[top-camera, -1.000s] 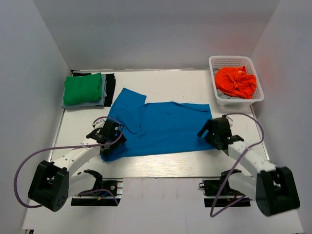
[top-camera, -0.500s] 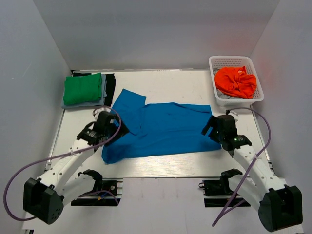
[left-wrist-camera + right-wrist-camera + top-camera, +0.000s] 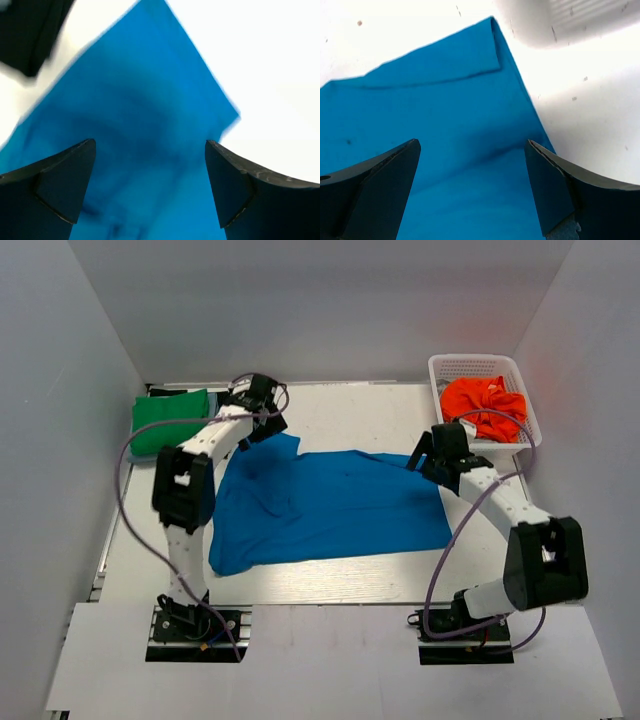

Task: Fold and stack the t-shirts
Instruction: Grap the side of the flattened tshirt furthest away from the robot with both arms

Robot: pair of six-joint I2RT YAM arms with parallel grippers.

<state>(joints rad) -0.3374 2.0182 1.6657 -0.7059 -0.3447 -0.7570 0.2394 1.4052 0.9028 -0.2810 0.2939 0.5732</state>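
The bright blue cotton t-shirt [image 3: 330, 505] is spread left to right. The left gripper [image 3: 150, 170] and right gripper [image 3: 472, 170] are held over its far corners, fingers apart.

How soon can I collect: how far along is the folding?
Done: green tee lies folded, far left. In hand: blue tee lies spread, left gripper and right gripper open over its far corners, holding nothing. Left: fold and stack it, then the orange tee in the basket.

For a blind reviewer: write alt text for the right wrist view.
A blue t-shirt lies on a white table, one corner pointing away, seen between the dark fingers of the open right gripper. The blurred edge of a white basket shows top right.
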